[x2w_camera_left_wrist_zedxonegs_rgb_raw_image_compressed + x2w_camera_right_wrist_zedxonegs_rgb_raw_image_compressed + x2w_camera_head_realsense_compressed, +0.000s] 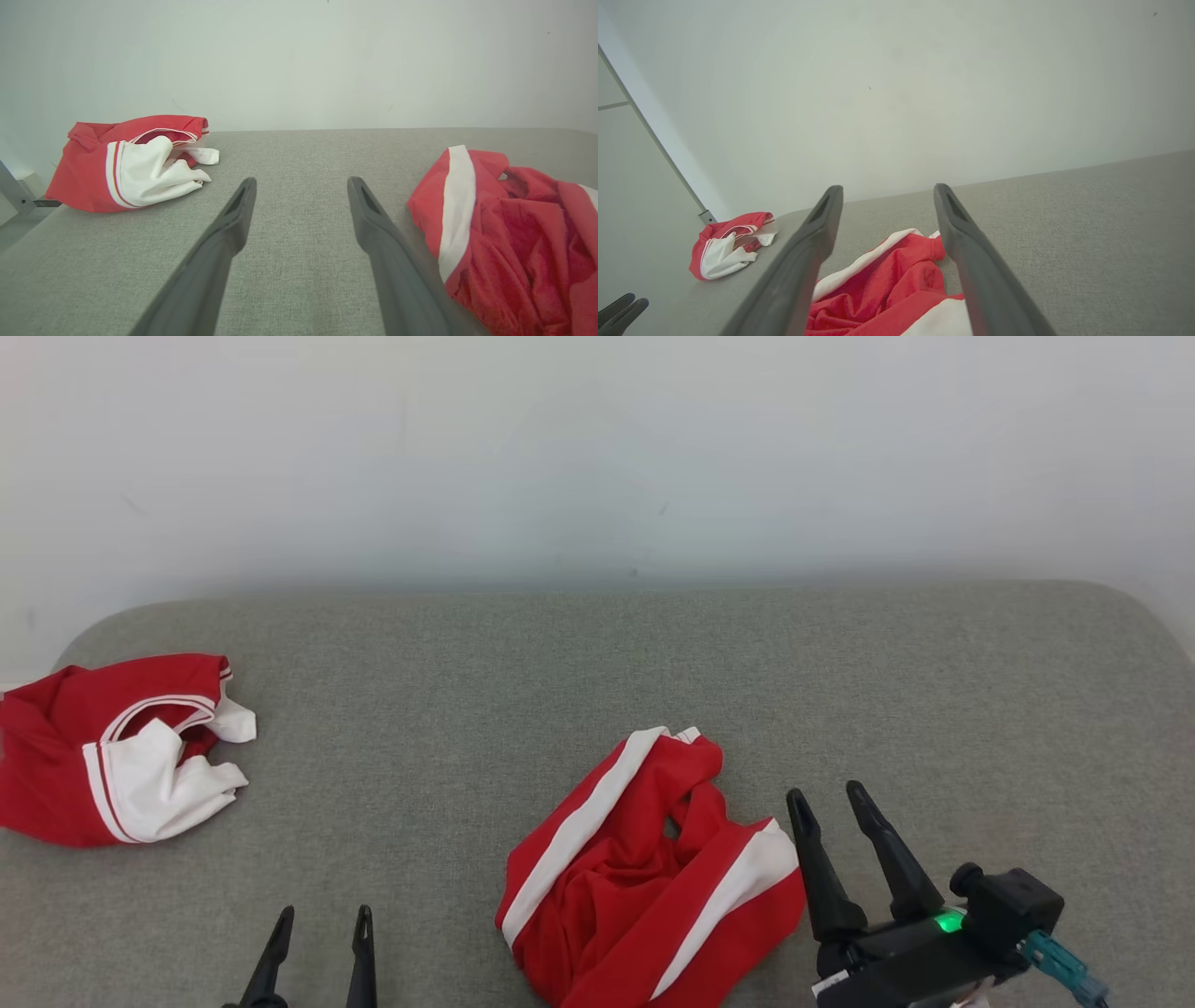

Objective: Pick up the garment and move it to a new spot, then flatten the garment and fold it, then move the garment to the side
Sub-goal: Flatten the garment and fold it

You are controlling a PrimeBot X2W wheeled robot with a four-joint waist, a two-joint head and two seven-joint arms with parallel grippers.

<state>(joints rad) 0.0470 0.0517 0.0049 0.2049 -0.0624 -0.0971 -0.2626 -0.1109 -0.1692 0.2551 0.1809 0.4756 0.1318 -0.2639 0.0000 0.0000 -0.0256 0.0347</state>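
Garment [644,877]: red with white stripes, lying in a crumpled heap on the grey surface [653,663], towards the front and a little right of centre. One white stripe runs up its left edge and another crosses its lower right. The folds bunch in the middle and no hem or corner lies flat.

Right pincer [824,791]: fingers spread, nothing between them, just beside the garment's right edge and apart from the cloth. In the right wrist view the heap lies below and between the two fingers.

Left pincer [324,910]: also spread and empty, low at the front left, with bare surface between it and the garment.

Second red-and-white garment [103,756]: bundled at the far left edge, well apart from both pincers. I take it as not the piece in hand.

Step, as judged: nothing is held and the garment is not yet flat. The heap alone does not tell me whether this spot is the start or the new one. Flattening looks like the work ahead.

Next move calls for:
- a grip on a real edge, such as the striped side, not on the bunched middle
- both pincers on opposite edges, pulling apart
- the left arm coming in towards the cloth
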